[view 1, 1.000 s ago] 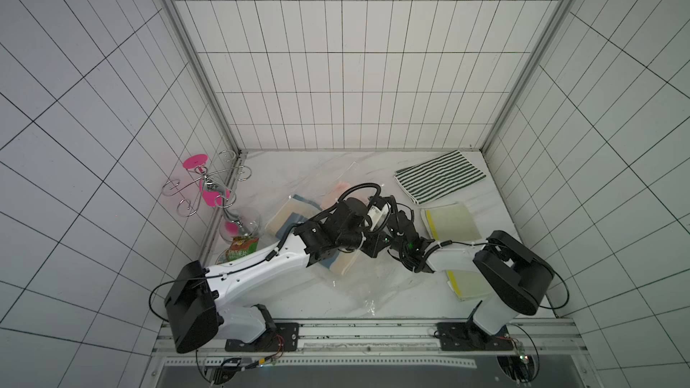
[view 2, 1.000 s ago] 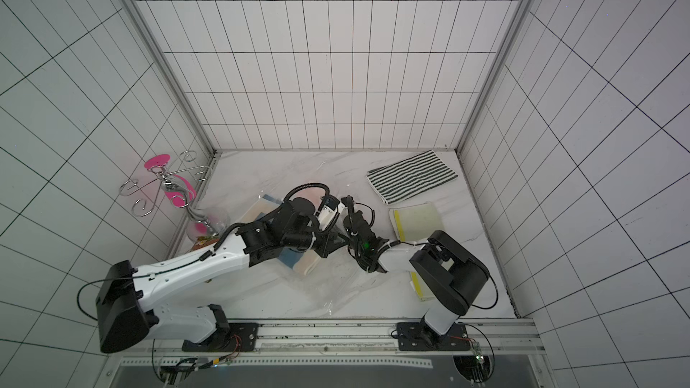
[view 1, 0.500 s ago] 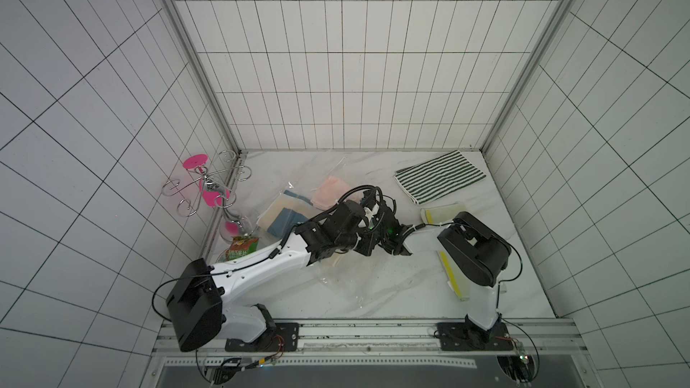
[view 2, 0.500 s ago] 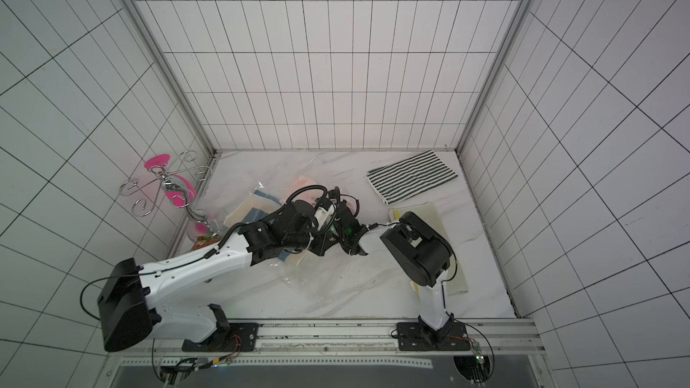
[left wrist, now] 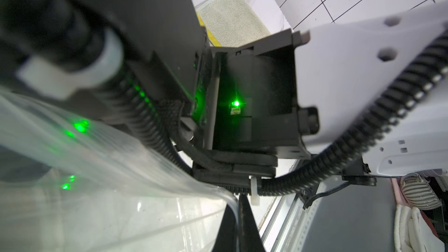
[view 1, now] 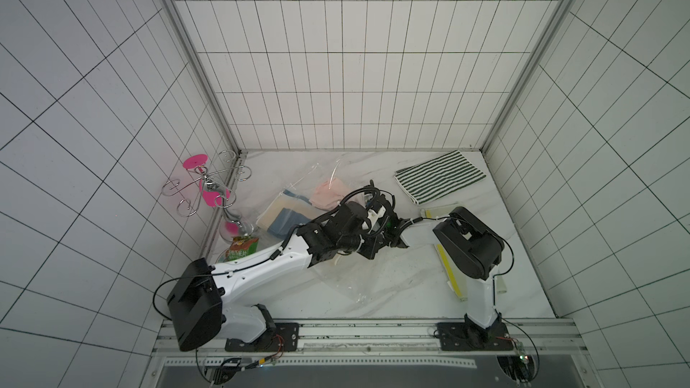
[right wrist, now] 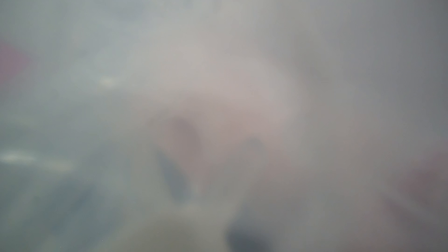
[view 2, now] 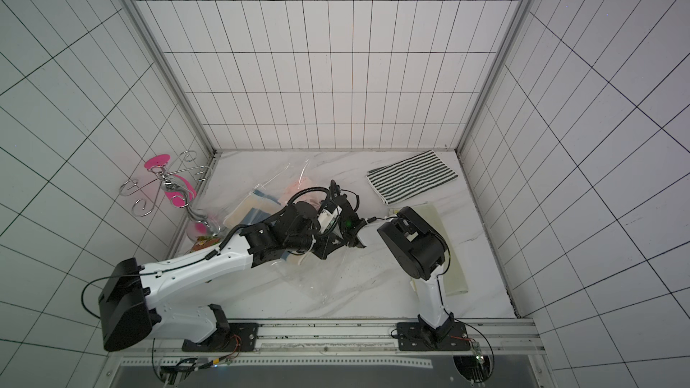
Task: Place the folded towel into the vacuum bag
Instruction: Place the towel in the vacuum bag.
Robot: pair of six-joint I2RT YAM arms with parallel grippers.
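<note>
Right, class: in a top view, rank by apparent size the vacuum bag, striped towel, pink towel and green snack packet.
Largest first:
vacuum bag
striped towel
pink towel, partly hidden
green snack packet

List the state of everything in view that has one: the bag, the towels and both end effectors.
Vacuum bag: crumpled, one edge pinched.
Left end effector: shut on the bag's plastic.
Right end effector: hidden, open or shut cannot be told.
Beige and blue towel: folded, seen through the bag's plastic.
Pink towel: bunched, under the plastic.
Striped towel: folded flat, outside the bag.
Yellow-green towel: flat, outside the bag.
</note>
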